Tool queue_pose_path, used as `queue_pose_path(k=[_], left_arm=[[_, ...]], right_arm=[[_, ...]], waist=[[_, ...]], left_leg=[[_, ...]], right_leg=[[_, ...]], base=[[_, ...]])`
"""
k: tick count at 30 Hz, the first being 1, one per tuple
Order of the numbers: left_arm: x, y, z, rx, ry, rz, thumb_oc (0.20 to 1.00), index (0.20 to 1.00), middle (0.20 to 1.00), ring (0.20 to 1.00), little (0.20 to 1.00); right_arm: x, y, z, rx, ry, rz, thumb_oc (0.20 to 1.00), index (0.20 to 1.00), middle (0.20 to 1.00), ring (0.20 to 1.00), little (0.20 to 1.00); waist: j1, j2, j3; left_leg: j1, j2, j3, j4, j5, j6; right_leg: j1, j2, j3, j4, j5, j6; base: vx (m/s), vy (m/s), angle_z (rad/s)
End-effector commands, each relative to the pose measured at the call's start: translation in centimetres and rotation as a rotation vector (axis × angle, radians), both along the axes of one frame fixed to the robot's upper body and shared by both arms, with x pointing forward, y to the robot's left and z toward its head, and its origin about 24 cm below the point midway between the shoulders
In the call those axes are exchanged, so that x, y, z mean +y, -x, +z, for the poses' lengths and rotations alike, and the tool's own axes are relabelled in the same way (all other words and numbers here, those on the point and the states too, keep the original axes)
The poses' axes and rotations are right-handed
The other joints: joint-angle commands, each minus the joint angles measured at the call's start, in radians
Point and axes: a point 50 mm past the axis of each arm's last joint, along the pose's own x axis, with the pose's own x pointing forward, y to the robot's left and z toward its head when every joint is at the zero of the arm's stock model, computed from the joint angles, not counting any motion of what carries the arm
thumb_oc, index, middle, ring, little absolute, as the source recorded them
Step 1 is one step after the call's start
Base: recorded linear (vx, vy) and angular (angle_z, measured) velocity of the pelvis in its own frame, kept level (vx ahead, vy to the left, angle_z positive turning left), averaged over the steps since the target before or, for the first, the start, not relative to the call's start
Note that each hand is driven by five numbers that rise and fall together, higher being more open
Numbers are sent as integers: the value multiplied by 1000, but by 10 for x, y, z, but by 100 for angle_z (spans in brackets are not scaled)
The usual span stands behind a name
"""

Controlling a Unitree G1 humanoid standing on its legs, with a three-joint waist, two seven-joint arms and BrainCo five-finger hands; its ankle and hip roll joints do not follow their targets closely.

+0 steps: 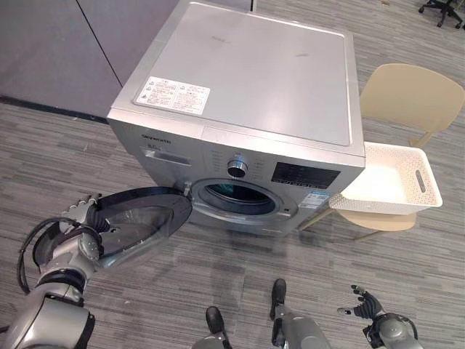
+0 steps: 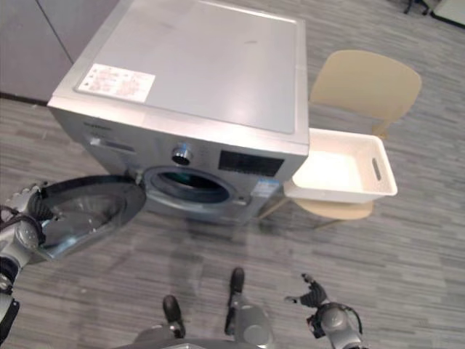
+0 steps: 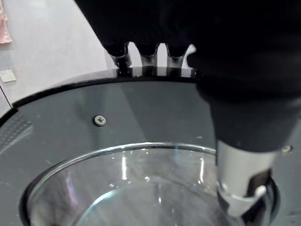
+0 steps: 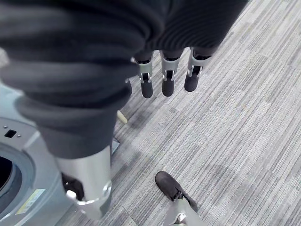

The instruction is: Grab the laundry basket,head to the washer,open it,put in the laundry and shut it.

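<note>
Laundry basket (image 1: 392,182): white plastic, slotted handle opening in its end wall, sits on the seat of a beige chair (image 1: 410,94) just beside the washer's right side. Inside of basket appears bare white; no cloth discernible in it.

Washer (image 1: 254,80): silver front-loader, flat lid with a label sticker near its front left corner. Control knob (image 1: 237,168) centred above the round drum opening (image 1: 240,198); dark display panel to the knob's right. Drum interior dark, contents not readable.

Washer door (image 1: 138,222): swung wide open to the washer's left, hinged at the left of the opening, dark rim with clear bowl-shaped glass.

Left robot hand (image 1: 86,218): at the door's outer edge. Left wrist view shows fingers (image 3: 149,54) hooked over the dark rim, thumb (image 3: 242,183) lying across the glass side — gripping the door.

Right robot hand (image 2: 314,297): low, well apart from washer and basket, above grey striped carpet (image 1: 290,254). Fingers (image 4: 167,80) straight and spread, holding nothing.
</note>
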Motion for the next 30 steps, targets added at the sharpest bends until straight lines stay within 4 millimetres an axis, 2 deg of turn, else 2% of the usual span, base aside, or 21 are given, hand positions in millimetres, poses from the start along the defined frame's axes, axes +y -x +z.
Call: queue_pose_path(k=[1, 4, 7, 8, 9, 11, 13, 16, 17, 18, 19, 20, 22, 23, 24, 28, 30], left_arm=[[-17, 26, -44, -21, 217, 78, 1000, 1000, 1000, 1000, 1000], [-71, 43, -82, -104, 481, 69, 1000, 1000, 1000, 1000, 1000], [-117, 64, -103, -132, 722, 54, 1000, 1000, 1000, 1000, 1000], [-145, 70, -108, -118, 868, 4, 1000, 1000, 1000, 1000, 1000], [-145, 70, -108, -117, 869, 4, 1000, 1000, 1000, 1000, 1000], [-167, 67, -102, -116, 951, -87, 1000, 1000, 1000, 1000, 1000], [-192, 54, -88, -144, 1020, -200, 1000, 1000, 1000, 1000, 1000], [-218, 29, -65, -198, 1024, -358, 1000, 1000, 1000, 1000, 1000], [-218, 29, -65, -199, 1024, -359, 1000, 1000, 1000, 1000, 1000], [-226, 18, -56, -234, 1031, -389, 1000, 1000, 1000, 1000, 1000], [-235, -1, -42, -282, 1008, -431, 1000, 1000, 1000, 1000, 1000], [-236, -11, -35, -300, 977, -449, 1000, 1000, 1000, 1000, 1000], [-236, -26, -28, -326, 947, -439, 1000, 1000, 1000, 1000, 1000], [-237, -26, -28, -327, 947, -439, 1000, 1000, 1000, 1000, 1000], [-225, -41, -32, -319, 877, -367, 1000, 1000, 1000, 1000, 1000], [-210, -49, -37, -287, 773, -319, 1000, 1000, 1000, 1000, 1000], [-192, -50, -44, -248, 697, -265, 1000, 1000, 1000, 1000, 1000]], right_arm=[[10, -7, 1, -31, -12, 16, 1000, 1000, 1000, 1000, 1000], [15, -12, 1, -48, -19, 1, 1000, 1000, 1000, 1000, 1000], [17, -15, 3, -67, -28, -25, 1000, 1000, 1000, 1000, 1000], [19, -17, 4, -72, -32, -34, 1000, 1000, 1000, 1000, 1000], [19, -17, 3, -72, -32, -34, 1000, 1000, 1000, 1000, 1000], [20, -17, 3, -74, -36, -35, 1000, 1000, 1000, 1000, 1000], [24, -16, 2, -69, -42, -30, 1000, 1000, 1000, 1000, 1000], [26, -12, -1, -58, -35, -19, 1000, 1000, 1000, 1000, 1000], [26, -12, -1, -58, -35, -19, 1000, 1000, 1000, 1000, 1000], [26, -11, -1, -57, -31, -14, 1000, 1000, 1000, 1000, 1000], [23, -8, -2, -44, -13, -5, 1000, 1000, 1000, 1000, 1000], [22, -6, -2, -40, -6, 0, 1000, 1000, 1000, 1000, 1000], [17, -1, -3, -24, 20, 11, 1000, 1000, 1000, 1000, 1000], [17, -1, -3, -24, 20, 11, 1000, 1000, 1000, 1000, 1000], [10, 5, -4, 0, 47, 18, 1000, 1000, 1000, 1000, 1000], [7, 5, -4, 5, 61, 30, 1000, 1000, 1000, 1000, 1000], [4, 9, -4, 13, 71, 33, 1000, 1000, 1000, 1000, 1000]], waist=[[33, 7, 16], [54, 20, 9], [67, 31, 4], [72, 41, 2], [72, 41, 2], [74, 44, 1], [68, 48, 2], [51, 52, -1], [52, 52, -3], [42, 53, -3], [22, 56, -4], [11, 59, -8], [-9, 64, -14], [-8, 64, -13], [-34, 73, -20], [-49, 78, -23], [-60, 82, -27]], left_leg=[[-49, 1, -48, 34, -26, -6], [-24, -10, -56, 20, -26, -4], [-1, -17, -65, 11, -27, 0], [11, -18, -70, 8, -25, 0], [12, -18, -70, 8, -25, 0], [19, -18, -73, 6, -25, 0], [29, -17, -74, 4, -23, -2], [42, -14, -67, -7, -21, -7], [38, -14, -66, -7, -18, -7], [42, -12, -60, -9, -18, -8], [51, -9, -49, -13, -20, -10], [55, -7, -42, -17, -19, -11], [66, -6, -25, -25, -17, -13], [67, -6, -24, -25, -17, -13], [76, -3, -7, -32, -14, -17], [79, -2, 2, -36, -12, -20], [80, 3, 9, -39, -9, -24]], right_leg=[[71, -47, 39, 71, -133, 133], [92, -51, 29, 70, -148, 124], [115, -52, 22, 64, -160, 116], [132, -49, 18, 57, -165, 112], [133, -49, 17, 57, -165, 112], [143, -46, 15, 50, -168, 112], [152, -43, 18, 44, -170, 111], [155, -35, 27, 36, -172, 110], [151, -35, 28, 35, -169, 109], [149, -33, 35, 34, -169, 110], [150, -28, 46, 32, -170, 110], [148, -25, 53, 30, -168, 110], [148, -20, 65, 23, -165, 110], [148, -20, 66, 23, -165, 110], [144, -13, 81, 16, -160, 109], [138, -9, 92, 13, -156, 109], [134, -4, 97, 8, -155, 109]], base=[[0, 0, 0], [25, -3, 2], [38, -36, 10], [32, -46, 22], [33, -63, 22], [14, -70, 14], [12, -78, 5], [4, -58, -2], [8, -30, -9], [4, -27, -13], [22, -34, -17], [32, -18, -22], [32, -4, -30], [50, -6, -35], [37, -6, -31], [18, -4, -26], [3, -10, -14]])
